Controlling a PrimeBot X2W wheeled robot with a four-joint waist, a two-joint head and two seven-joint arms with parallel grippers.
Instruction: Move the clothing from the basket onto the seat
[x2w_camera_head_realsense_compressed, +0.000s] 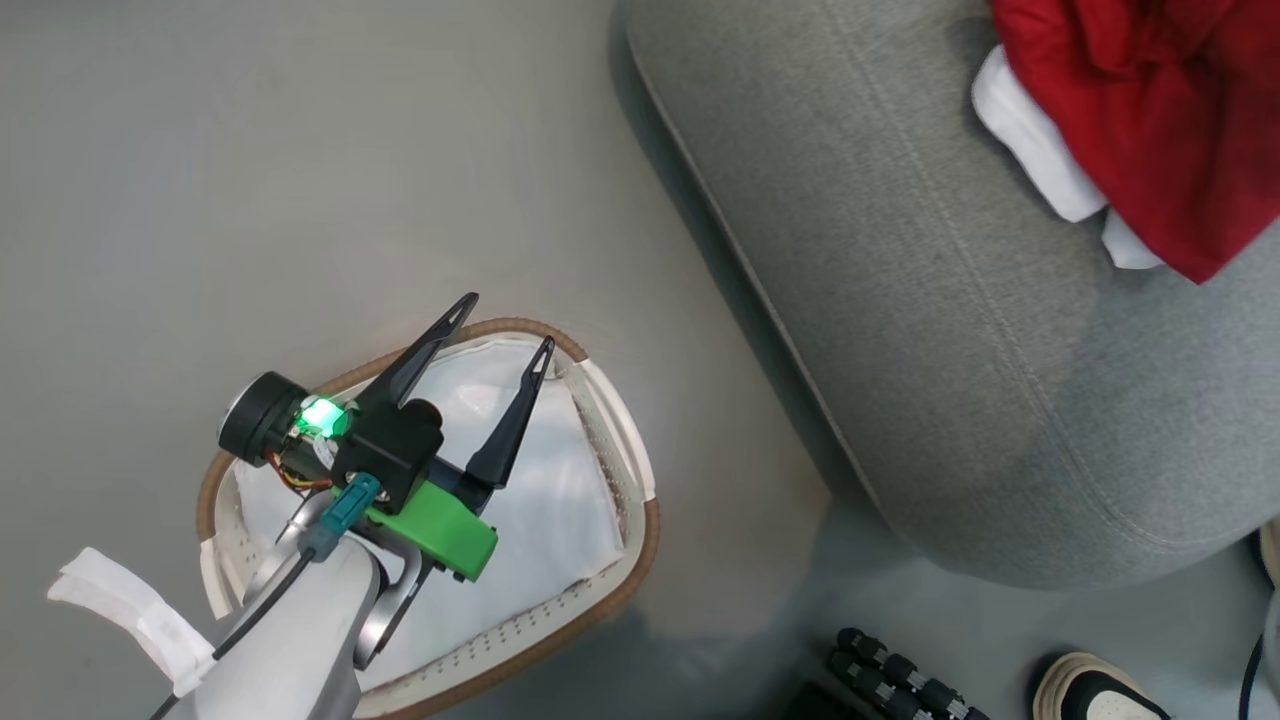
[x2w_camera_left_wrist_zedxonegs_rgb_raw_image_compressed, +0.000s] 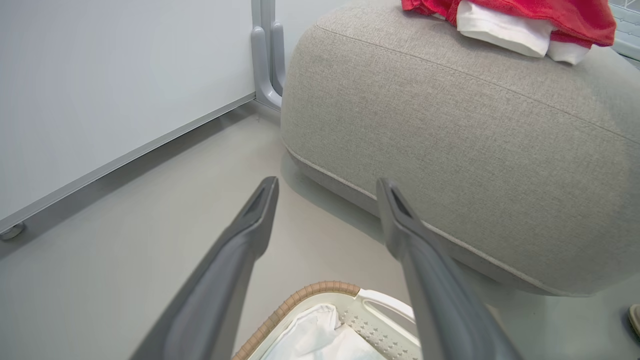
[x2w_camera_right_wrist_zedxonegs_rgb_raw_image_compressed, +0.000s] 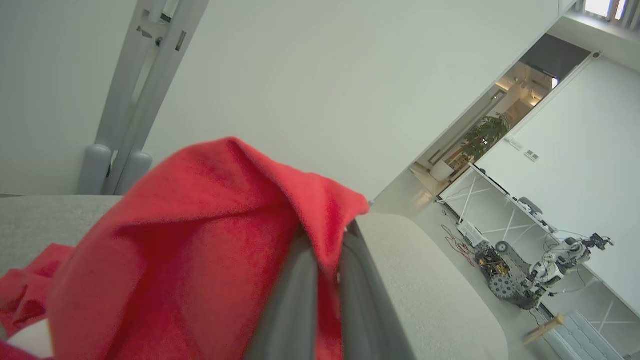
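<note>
The right claw (x2w_camera_right_wrist_zedxonegs_rgb_raw_image_compressed: 330, 250) pinches a soft bright-red fabric garment (x2w_camera_right_wrist_zedxonegs_rgb_raw_image_compressed: 200, 250) seemingly just above the broad grey upholstered seat (x2w_camera_right_wrist_zedxonegs_rgb_raw_image_compressed: 430, 280); the left claw (x2w_camera_head_realsense_compressed: 509, 320) stands spread, farther off.

You've got a black-and-white shoe (x2w_camera_head_realsense_compressed: 1090, 690) on the grey floor (x2w_camera_head_realsense_compressed: 300, 150) at its near edge. Along its far edge a white panel (x2w_camera_left_wrist_zedxonegs_rgb_raw_image_compressed: 100, 75) meets a grey post (x2w_camera_left_wrist_zedxonegs_rgb_raw_image_compressed: 267, 60), and another robot (x2w_camera_right_wrist_zedxonegs_rgb_raw_image_compressed: 550, 270) stands well apart.
</note>
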